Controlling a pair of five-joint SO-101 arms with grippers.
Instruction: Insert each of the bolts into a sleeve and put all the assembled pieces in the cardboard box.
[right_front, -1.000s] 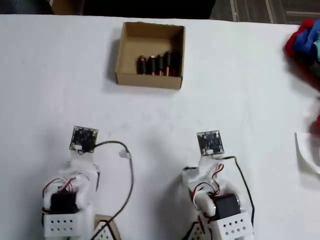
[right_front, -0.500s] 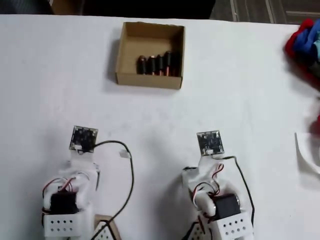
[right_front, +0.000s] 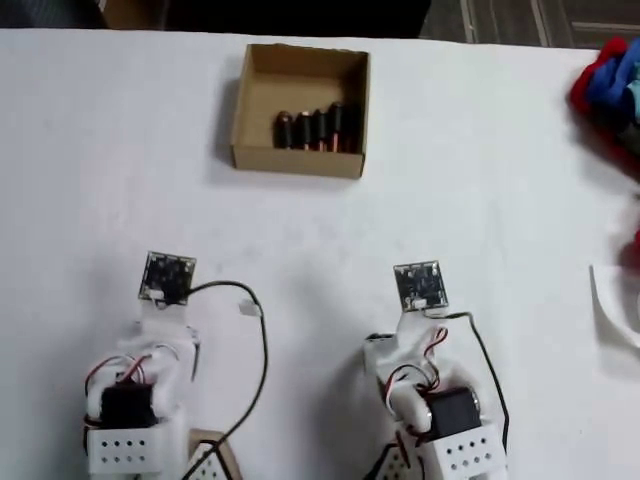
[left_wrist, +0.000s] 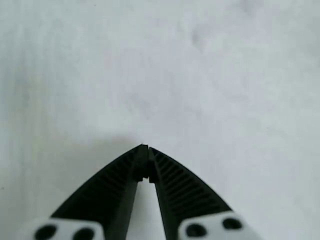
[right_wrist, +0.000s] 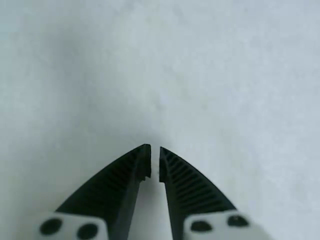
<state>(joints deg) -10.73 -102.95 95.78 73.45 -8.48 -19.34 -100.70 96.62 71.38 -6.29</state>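
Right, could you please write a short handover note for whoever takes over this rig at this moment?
Left pincer: shut, empty, over bare table.
Right pincer: all but shut with a thin gap, empty, also over bare table.
Cardboard box: at the far side of the table, with a row of dark pieces lying side by side inside.
Done: those pieces are in the box.
Left: probably nothing to fetch. Whether every bolt sits in a sleeve is too small to tell, so check.

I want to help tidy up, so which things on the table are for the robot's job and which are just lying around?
For the job: cardboard box; assembled pieces inside it.
Just lying about: red and blue bundle at the table's edge; white curved thing near it.
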